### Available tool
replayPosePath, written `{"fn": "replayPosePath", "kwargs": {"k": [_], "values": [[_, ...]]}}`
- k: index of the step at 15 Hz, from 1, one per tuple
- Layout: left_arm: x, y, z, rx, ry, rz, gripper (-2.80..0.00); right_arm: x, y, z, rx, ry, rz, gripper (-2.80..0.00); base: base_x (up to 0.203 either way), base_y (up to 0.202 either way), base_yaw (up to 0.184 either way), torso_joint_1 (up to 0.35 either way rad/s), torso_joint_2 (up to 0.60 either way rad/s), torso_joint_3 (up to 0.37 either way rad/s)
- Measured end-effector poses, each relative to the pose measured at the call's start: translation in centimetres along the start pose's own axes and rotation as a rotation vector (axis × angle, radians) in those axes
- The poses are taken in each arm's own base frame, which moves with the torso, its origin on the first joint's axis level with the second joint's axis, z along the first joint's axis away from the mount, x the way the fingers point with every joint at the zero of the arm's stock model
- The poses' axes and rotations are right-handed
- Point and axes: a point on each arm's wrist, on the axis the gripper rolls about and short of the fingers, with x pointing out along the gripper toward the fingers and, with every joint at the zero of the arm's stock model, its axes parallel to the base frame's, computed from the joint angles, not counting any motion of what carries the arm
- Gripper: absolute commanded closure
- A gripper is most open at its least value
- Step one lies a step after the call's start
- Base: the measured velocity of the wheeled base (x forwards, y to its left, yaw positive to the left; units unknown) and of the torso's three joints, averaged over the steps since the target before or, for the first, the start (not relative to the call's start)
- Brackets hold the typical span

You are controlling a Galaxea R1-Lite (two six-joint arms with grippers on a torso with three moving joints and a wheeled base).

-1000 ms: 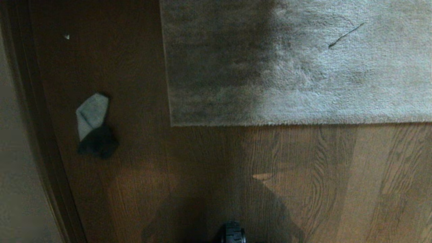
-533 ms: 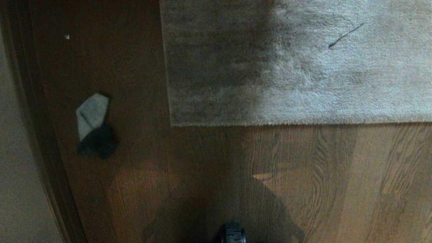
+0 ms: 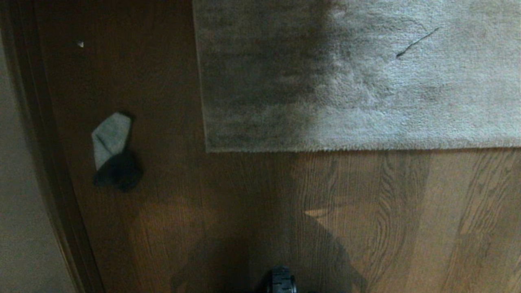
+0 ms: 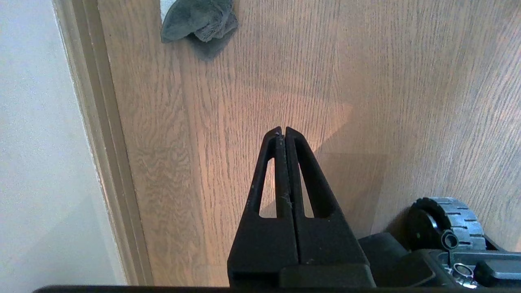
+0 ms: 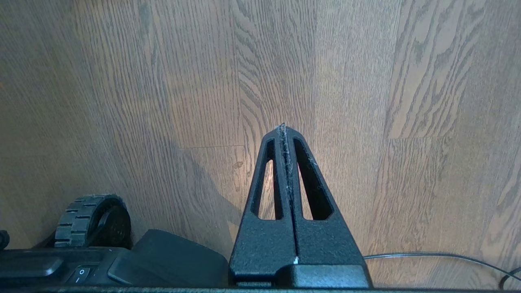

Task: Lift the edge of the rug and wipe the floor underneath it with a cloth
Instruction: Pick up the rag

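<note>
Your left gripper and right gripper both hang above the floor, fingers pressed together, empty. The cloth lies apart from the rug edge, near the wall.

Black slotted tool, ribbed grey wheel.

A home room — wood-plank floor, plush rug, skirting board.

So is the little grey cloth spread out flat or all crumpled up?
Crumpled. The small grey terry cloth lies bunched and folded over itself on the brown wood floor, left of the plush grey rug.
</note>
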Motion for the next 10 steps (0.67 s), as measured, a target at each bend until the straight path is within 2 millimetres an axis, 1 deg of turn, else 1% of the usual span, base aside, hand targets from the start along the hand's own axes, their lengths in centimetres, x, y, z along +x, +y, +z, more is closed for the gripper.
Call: {"fn": "replayPosePath", "kwargs": {"k": [10], "values": [[0.0,0.0,0.0,0.0,0.0,0.0,0.0,0.0,0.0,0.0,0.0,0.0,0.0,0.0,0.0,0.0,0.0,0.0,0.0,0.0]]}}
